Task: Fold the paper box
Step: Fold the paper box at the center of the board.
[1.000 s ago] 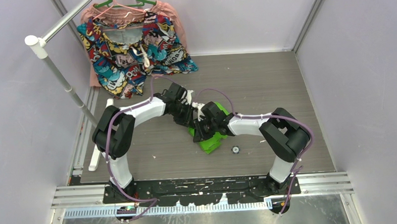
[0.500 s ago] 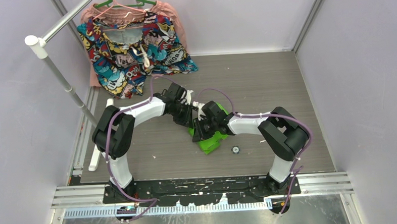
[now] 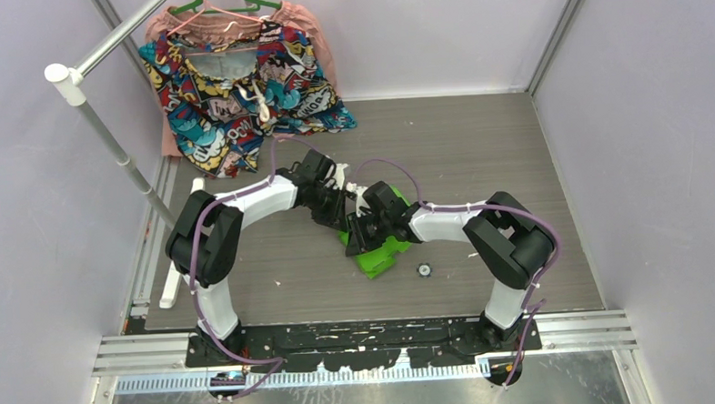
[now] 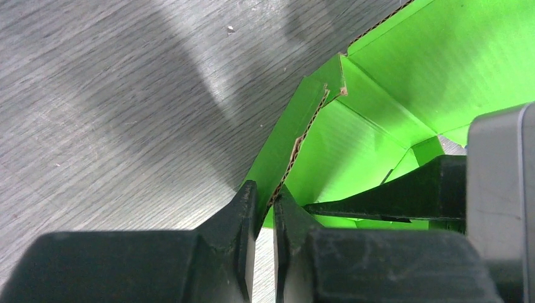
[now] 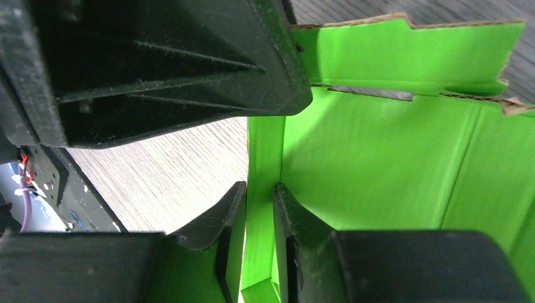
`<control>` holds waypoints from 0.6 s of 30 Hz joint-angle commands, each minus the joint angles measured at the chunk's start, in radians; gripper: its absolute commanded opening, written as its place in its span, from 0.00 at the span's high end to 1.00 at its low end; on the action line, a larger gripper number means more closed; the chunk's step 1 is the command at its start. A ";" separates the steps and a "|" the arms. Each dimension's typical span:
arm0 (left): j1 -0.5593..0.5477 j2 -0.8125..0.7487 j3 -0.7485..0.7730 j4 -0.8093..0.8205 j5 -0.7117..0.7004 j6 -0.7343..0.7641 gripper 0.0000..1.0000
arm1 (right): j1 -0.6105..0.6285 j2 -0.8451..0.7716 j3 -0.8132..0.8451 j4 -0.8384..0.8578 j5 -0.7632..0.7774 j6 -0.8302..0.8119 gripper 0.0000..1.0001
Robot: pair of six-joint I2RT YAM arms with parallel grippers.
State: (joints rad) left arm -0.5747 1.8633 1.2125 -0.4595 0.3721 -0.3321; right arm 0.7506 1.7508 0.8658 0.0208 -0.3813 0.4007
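Note:
The paper box [image 3: 383, 254] is bright green card, half formed, lying on the grey table in the middle. Both grippers meet over its far left side. My left gripper [image 4: 265, 192] is shut on the thin raw edge of an upright flap of the paper box [image 4: 441, 63]. My right gripper [image 5: 258, 189] is part open around a side wall at a corner crease of the paper box [image 5: 378, 164], one finger inside and one outside. In the top view the left gripper [image 3: 343, 205] sits just behind the right gripper [image 3: 364, 231], nearly touching. The arms hide the box's far part.
A small black round part [image 3: 423, 270] lies right of the box. A colourful garment [image 3: 239, 80] hangs on a pink hanger at the back left. A white rail [image 3: 105, 131] slants at the left. A white strip [image 3: 179, 255] lies along the table's left edge.
The right arm has edged slightly to the left. The box and the left arm have hardly shifted.

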 commanded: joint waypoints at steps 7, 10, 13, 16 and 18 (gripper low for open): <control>-0.027 0.015 -0.042 -0.034 0.002 0.008 0.99 | 0.002 0.050 0.012 -0.064 0.048 -0.019 0.72; -0.030 0.020 -0.044 -0.040 -0.009 0.011 1.00 | 0.000 0.050 0.015 -0.068 0.048 -0.020 0.72; -0.036 0.024 -0.042 -0.043 -0.016 0.013 1.00 | 0.001 0.050 0.017 -0.074 0.047 -0.022 0.71; -0.042 0.032 -0.038 -0.046 -0.021 0.013 1.00 | 0.001 0.050 0.023 -0.079 0.047 -0.025 0.72; -0.049 0.037 -0.032 -0.052 -0.030 0.014 1.00 | 0.001 0.052 0.027 -0.084 0.047 -0.025 0.71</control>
State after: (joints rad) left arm -0.5827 1.8626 1.2068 -0.4538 0.3603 -0.3077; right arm 0.7494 1.7588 0.8860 -0.0093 -0.3847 0.3992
